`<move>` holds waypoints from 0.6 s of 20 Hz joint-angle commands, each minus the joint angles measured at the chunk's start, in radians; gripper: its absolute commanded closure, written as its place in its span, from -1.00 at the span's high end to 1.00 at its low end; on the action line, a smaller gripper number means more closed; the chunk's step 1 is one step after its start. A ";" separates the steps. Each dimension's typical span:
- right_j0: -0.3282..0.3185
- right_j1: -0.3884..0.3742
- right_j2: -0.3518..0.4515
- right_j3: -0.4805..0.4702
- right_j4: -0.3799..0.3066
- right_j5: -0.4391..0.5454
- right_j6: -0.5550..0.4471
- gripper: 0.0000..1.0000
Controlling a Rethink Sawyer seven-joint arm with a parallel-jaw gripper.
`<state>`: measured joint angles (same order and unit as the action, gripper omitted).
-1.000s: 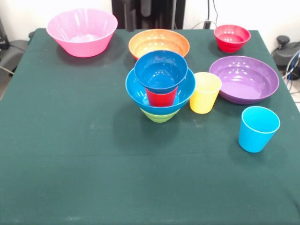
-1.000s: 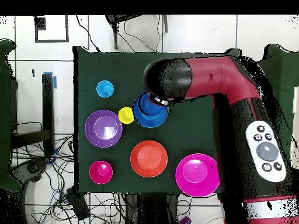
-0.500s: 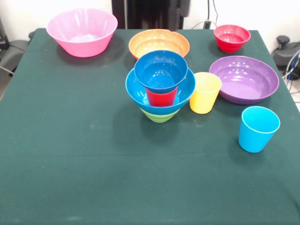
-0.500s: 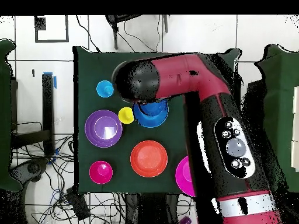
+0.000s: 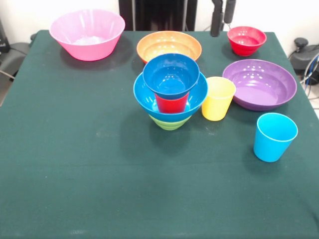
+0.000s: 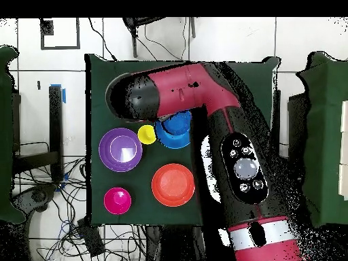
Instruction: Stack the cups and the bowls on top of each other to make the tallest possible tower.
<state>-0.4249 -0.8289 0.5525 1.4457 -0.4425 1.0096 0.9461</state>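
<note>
Cloth-covered table (image 5: 75, 189) lies bare along my front edge, and the nearest piece from the front camera is the sky-blue cup (image 5: 274, 136), upright and alone at the right, well apart from the pile. Behind it, mid-table, I see the tower (image 5: 170, 92): the green bowl (image 5: 169, 122) at the bottom, the large blue bowl (image 5: 147, 97) nested in it, the red cup (image 5: 171, 103) standing inside that, and the small blue bowl (image 5: 171, 74) seated on the cup. The yellow cup (image 5: 218, 98) stands just beside the tower on its right, with the purple bowl (image 5: 259, 83) further right. Farther back sit the orange bowl (image 5: 169, 46), the pink bowl (image 5: 87, 34) at left and the small red bowl (image 5: 246, 40) at right. At the top edge the gripper (image 5: 222, 16) hangs high above the table near the sky-blue cup, its two fingers wide open and holding nothing.
</note>
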 commanded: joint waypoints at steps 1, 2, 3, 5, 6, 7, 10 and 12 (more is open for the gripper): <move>0.026 0.043 -0.075 0.075 -0.017 -0.036 0.186 1.00; 0.021 0.041 -0.075 0.084 -0.017 -0.043 0.183 1.00; 0.023 0.043 -0.076 0.086 -0.017 -0.048 0.188 1.00; 0.014 0.049 -0.071 0.079 -0.011 -0.061 0.189 1.00; 0.014 0.053 -0.067 0.076 -0.008 -0.071 0.195 1.00; 0.013 0.057 -0.063 0.073 -0.005 -0.082 0.201 1.00; 0.017 0.061 -0.054 0.052 0.012 -0.095 0.219 1.00; 0.026 0.063 -0.059 0.039 0.009 -0.100 0.229 1.00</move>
<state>-0.4153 -0.8286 0.5457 1.4488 -0.4306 0.9532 0.9943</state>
